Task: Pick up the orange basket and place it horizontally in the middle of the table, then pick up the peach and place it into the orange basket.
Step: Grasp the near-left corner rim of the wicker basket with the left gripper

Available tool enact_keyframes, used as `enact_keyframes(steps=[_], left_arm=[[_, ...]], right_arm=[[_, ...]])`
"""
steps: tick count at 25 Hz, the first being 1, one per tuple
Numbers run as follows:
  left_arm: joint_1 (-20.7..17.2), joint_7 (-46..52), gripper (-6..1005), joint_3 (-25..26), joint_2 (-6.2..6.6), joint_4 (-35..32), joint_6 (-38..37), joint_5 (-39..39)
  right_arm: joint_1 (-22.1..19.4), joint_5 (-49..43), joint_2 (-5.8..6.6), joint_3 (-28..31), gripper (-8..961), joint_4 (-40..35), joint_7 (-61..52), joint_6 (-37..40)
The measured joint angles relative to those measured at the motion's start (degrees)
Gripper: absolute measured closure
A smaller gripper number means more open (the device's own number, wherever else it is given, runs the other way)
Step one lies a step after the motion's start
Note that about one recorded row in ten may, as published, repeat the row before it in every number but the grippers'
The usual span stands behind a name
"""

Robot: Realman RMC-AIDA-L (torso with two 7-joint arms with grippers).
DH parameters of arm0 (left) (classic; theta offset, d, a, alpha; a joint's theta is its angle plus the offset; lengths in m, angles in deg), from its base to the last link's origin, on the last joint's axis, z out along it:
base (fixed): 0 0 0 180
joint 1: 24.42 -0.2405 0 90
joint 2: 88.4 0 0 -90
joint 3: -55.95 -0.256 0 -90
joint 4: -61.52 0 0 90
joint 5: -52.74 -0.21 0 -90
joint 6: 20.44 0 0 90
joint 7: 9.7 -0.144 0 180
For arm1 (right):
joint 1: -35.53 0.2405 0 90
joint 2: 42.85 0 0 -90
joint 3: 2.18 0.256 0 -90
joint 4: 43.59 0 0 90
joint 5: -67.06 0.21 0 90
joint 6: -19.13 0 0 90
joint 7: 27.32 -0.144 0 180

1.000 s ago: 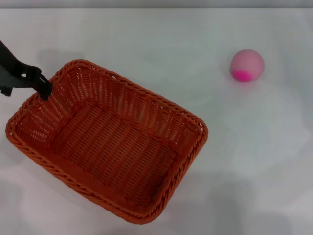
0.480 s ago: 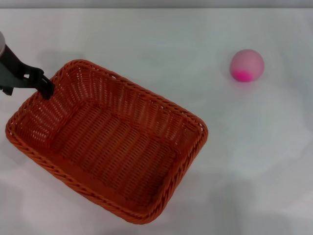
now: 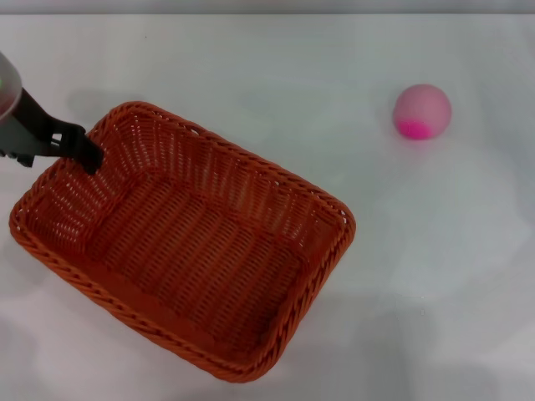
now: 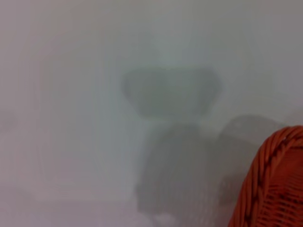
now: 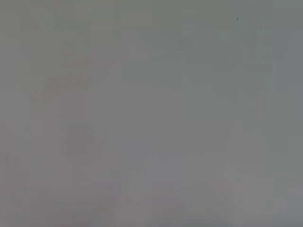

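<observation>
Orange basket [image 3: 180,242] lies diagonally on the white surface [image 3: 276,75], the left gripper [image 3: 88,157] reaching in low at its far-left rim — jaws' state unclear; peach [image 3: 422,110] sits well apart — far right.

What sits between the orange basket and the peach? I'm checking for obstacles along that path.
Nothing: in the head view only bare white table separates the orange basket from the peach.

Orange basket [image 3: 184,242]: woven wicker, rectangular, rounded corners, braided rim; set upright on table [image 3: 276,67], long axis turned diagonally (10 to 4 o'clock), interior empty. Peach [image 3: 422,110]: small pale pink ball, magenta patch low on near side, seen at 2 o'clock from basket, well apart.
</observation>
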Motion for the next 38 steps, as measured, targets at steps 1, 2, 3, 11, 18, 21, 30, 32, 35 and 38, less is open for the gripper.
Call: enact_keyframes(steps=[1,2,3,11,18,21,30,32,35,38], left_arm=[[0.0,0.0,183,-0.3,-0.01,-0.4,0.2,0.0],[0.0,0.0,183,-0.6,-0.02,-0.9,0.6,0.0],[0.0,0.0,183,-1.0,-0.05,-1.4,0.8,0.0],[-0.1,0.0,184,-3.0,-0.28,-4.3,4.1,0.0],[0.5,0.0,186,-4.1,-1.63,-6.8,6.8,-2.1],[0.6,0.0,190,-4.5,-2.57,-7.2,7.5,-4.0],[0.9,0.0,257,-5.8,-3.97,-7.9,9.7,-5.0],[1.0,0.0,322,-5.8,-4.28,-8.0,9.7,-5.0],[1.1,0.0,420,-5.8,-4.48,-7.8,9.3,-4.6],[1.2,0.0,519,-6.0,-4.66,-7.5,8.5,-2.9]], right_arm=[[0.0,0.0,0.00,0.0,549,0.0,0.0,0.0],[0.0,0.0,0.00,0.0,549,0.0,0.0,0.0],[0.0,0.0,0.00,0.0,549,0.0,0.0,0.0],[0.1,0.0,-0.11,0.0,548,0.0,0.0,0.0],[0.2,0.0,-0.31,0.0,548,0.0,0.0,0.0],[0.2,0.0,-0.38,0.0,548,0.0,0.0,0.0],[0.4,0.0,-0.56,0.0,548,0.0,0.0,0.0],[0.4,0.0,-0.56,0.0,548,0.0,0.0,0.0],[0.5,0.0,-0.56,0.0,548,0.0,0.0,0.0],[0.5,0.0,-0.54,0.0,548,0.0,0.0,0.0]])
